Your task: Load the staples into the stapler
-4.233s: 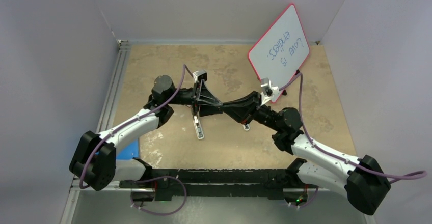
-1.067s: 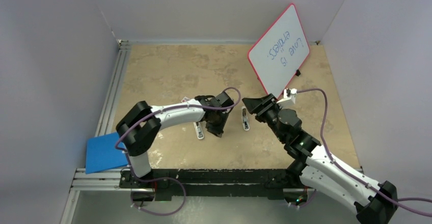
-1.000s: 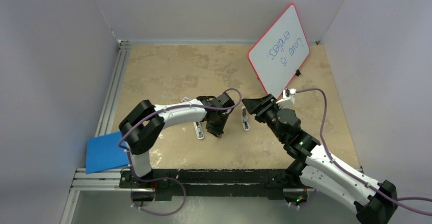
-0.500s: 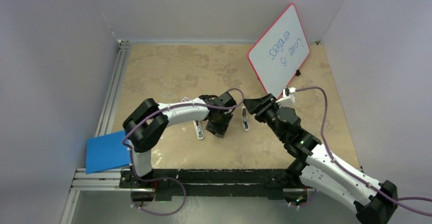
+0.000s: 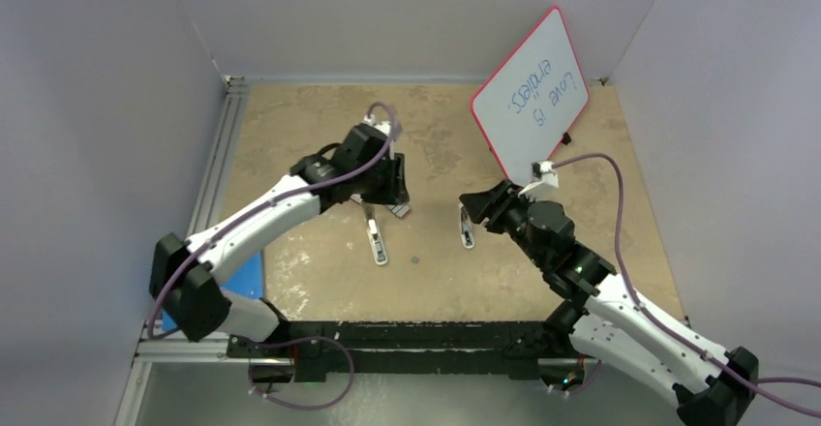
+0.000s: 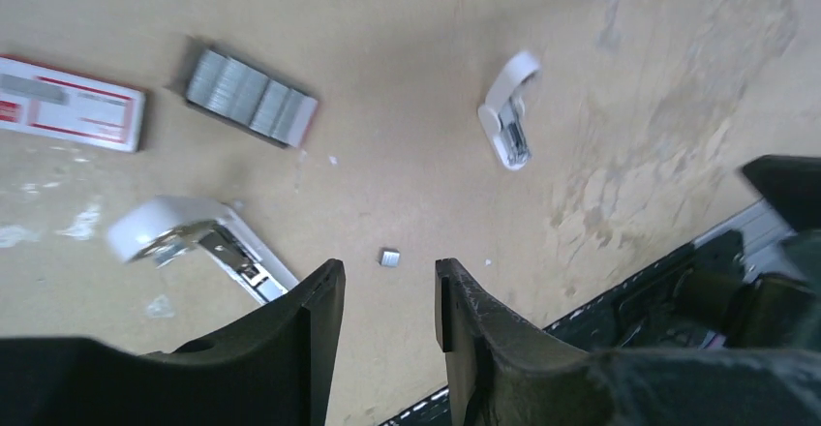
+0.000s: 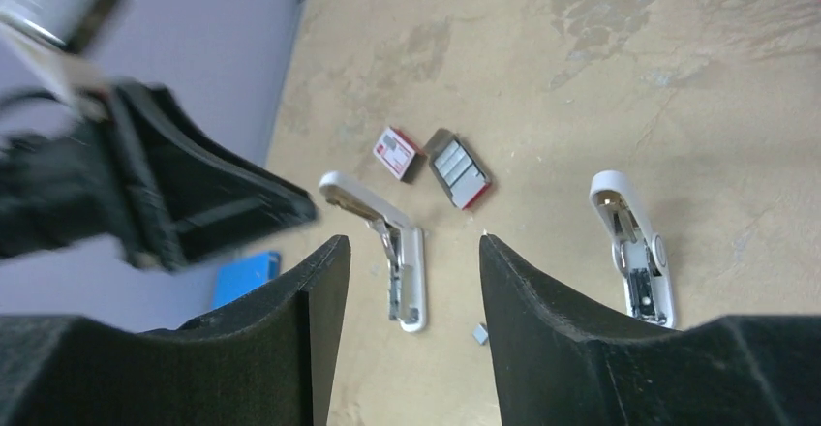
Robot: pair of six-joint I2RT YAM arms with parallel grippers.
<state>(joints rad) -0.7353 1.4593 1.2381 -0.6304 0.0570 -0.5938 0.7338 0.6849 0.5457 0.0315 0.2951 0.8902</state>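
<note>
The stapler (image 6: 198, 242) lies hinged open on the table, also seen in the overhead view (image 5: 376, 240) and the right wrist view (image 7: 397, 252). The staples (image 6: 250, 97) fill a small grey tray, with their red-and-white sleeve (image 6: 68, 116) beside it; both show in the right wrist view, the tray (image 7: 459, 172) right of the sleeve (image 7: 395, 152). A small loose clump of staples (image 6: 389, 258) lies by the stapler's end. My left gripper (image 6: 387, 281) hangs open and empty above it. My right gripper (image 7: 411, 242) is open and empty, off to the right.
A shorter white stapler piece (image 5: 467, 228) lies right of the stapler, just under my right gripper (image 5: 469, 203). A whiteboard (image 5: 531, 92) leans at the back right. A blue sheet (image 7: 242, 276) sits at the near left. Walls close in three sides.
My left gripper has opened and swung up and back from low beside the stapler. A small staple clump now lies on the table where it was. The right arm moved lower and its gripper opened.
</note>
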